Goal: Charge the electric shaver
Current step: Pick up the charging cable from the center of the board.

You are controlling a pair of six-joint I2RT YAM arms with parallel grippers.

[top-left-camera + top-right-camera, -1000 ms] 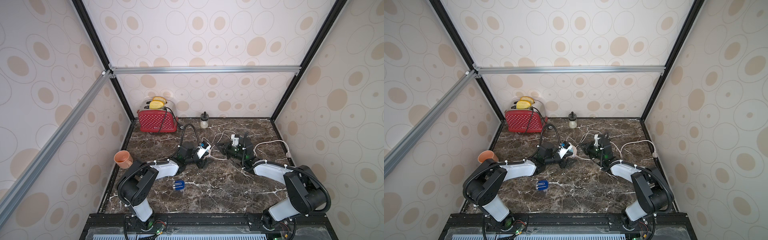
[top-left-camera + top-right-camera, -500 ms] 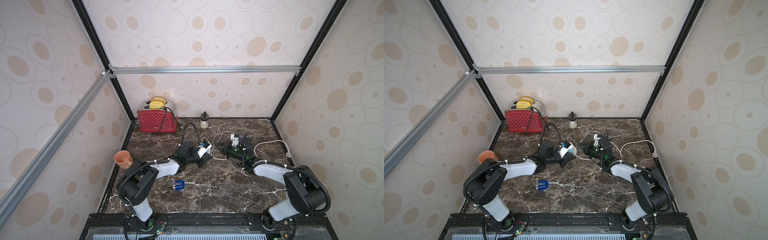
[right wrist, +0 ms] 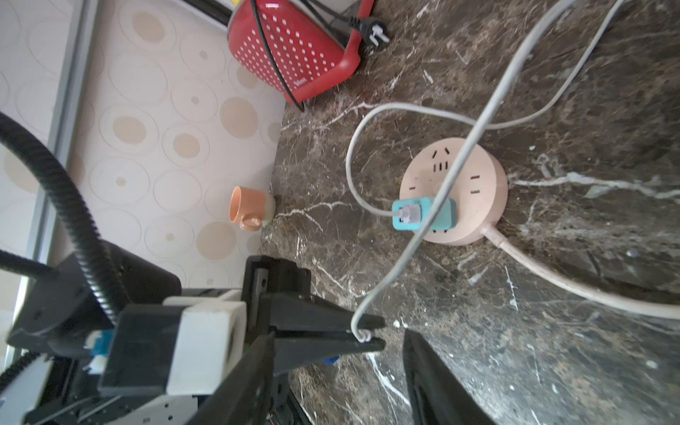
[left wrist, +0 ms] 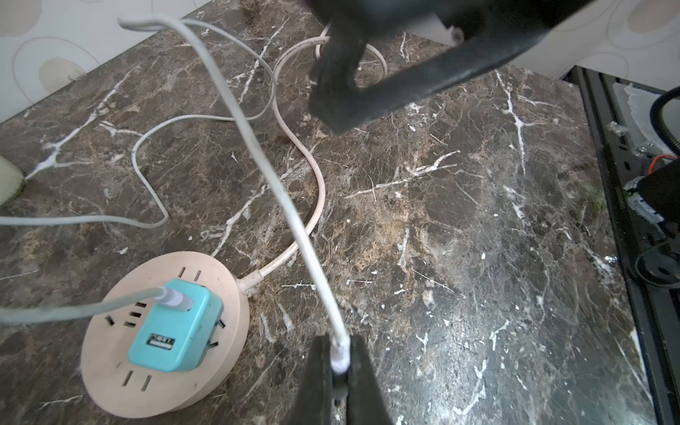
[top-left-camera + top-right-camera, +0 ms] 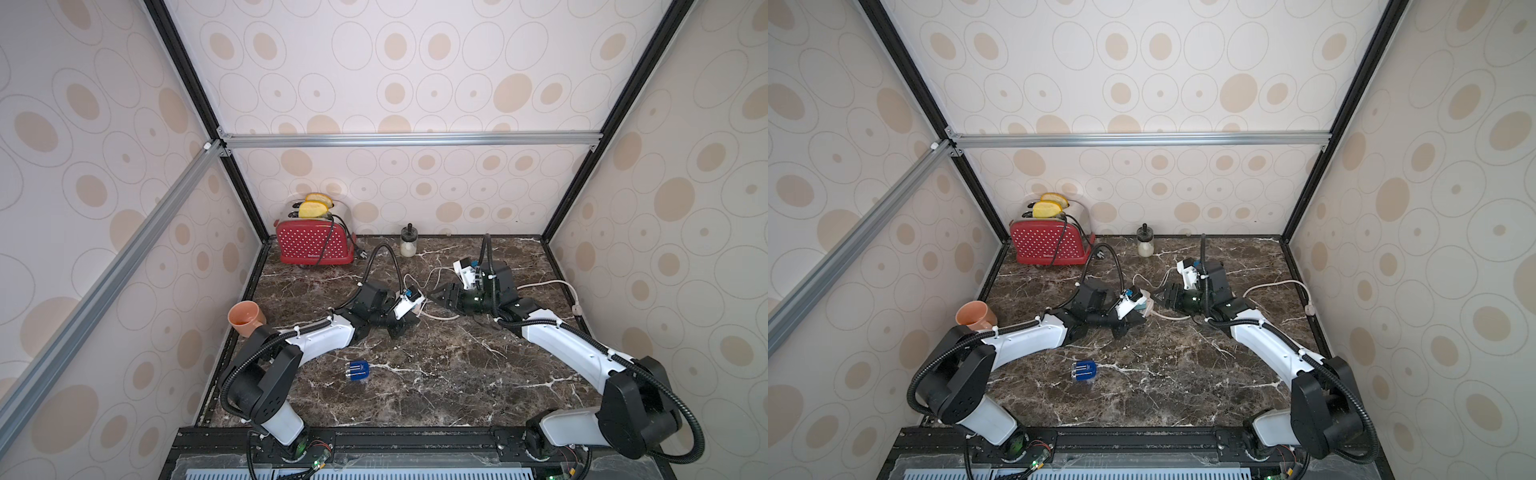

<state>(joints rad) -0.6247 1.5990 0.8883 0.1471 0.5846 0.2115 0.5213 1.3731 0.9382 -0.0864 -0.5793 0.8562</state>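
Left wrist view, on the desk's screen.

Desk: What does the left gripper [image 4: 339, 345] have?

Operator: I see its jaws pressed together on the pale tip of the white cable [image 4: 290, 206], which rises off the marble tabletop [image 4: 478, 239] to meet them. A cable of the same colour is plugged into the teal adapter [image 4: 173, 331], which sits in the round pink socket hub [image 4: 121, 368]. I cannot follow it the whole way, since it leaves the frame.

Desk: And the right gripper [image 5: 437, 297]?

Operator: Spread, pinching nothing. In my right wrist view its black fingers [image 3: 430, 379] stand apart, with the left gripper's closed tips and the cable tip just ahead of them. In both top views the two grippers face each other mid-table, near the hub, close but not touching.

Desk: Where is the electric shaver [image 5: 357, 371]?

Operator: Flat on the marble toward the front, near the left arm's white forearm, well apart from both grippers and the hub.

Desk: The rest?

Operator: A red toaster [image 5: 311, 245] with bread in its slots stands at the back left, its black plug [image 3: 375, 33] loose on the marble. A small jar [image 5: 408, 246] stands by the back wall and an orange cup [image 5: 246, 318] at the left edge.
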